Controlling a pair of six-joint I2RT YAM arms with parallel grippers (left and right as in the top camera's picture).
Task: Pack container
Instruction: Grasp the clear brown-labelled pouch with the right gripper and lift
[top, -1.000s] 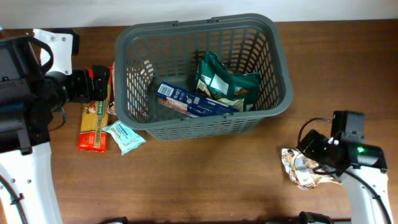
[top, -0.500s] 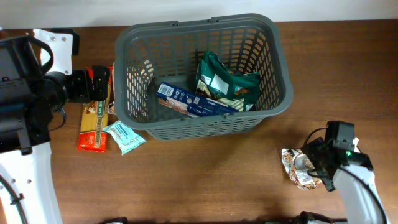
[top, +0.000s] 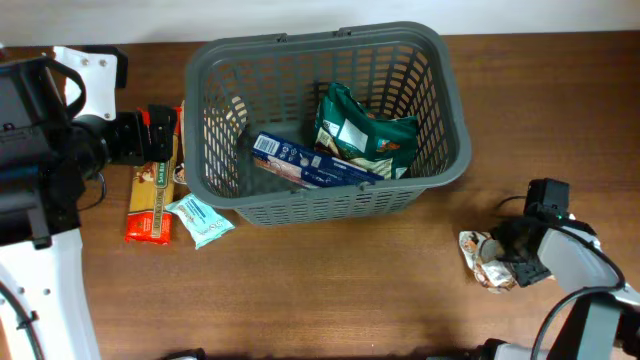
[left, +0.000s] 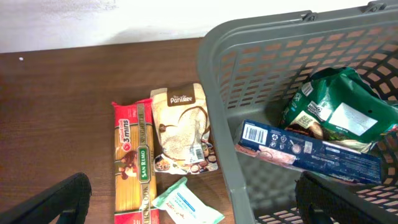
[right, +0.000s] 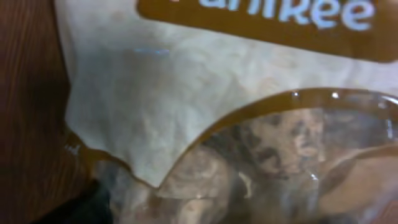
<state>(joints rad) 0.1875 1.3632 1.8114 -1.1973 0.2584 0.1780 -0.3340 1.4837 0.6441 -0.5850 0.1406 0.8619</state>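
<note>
The dark grey slotted container (top: 320, 203) stands at the table's middle back and holds a blue packet (top: 310, 162) and a green bag (top: 362, 130). My left gripper (top: 160, 135) is open and empty, hovering left of the container over a spaghetti packet (top: 150, 205). In the left wrist view its fingers (left: 193, 205) frame the spaghetti (left: 134, 162), a beige pouch (left: 181, 130), a mint wipes pack (left: 186, 204) and the container's rim (left: 211, 93). My right gripper (top: 508, 250) is down on a crumpled white-and-brown snack packet (top: 480, 262), which fills the right wrist view (right: 205, 93).
The wipes pack (top: 200, 220) lies by the container's front left corner. The container's left wall stands just right of my left gripper. The right arm's cable loops over the table beside the snack packet. A pale wall runs along the table's far edge.
My right gripper has come down and turned over the snack packet, which has shifted slightly right and looks more bunched. The left arm has not moved.
</note>
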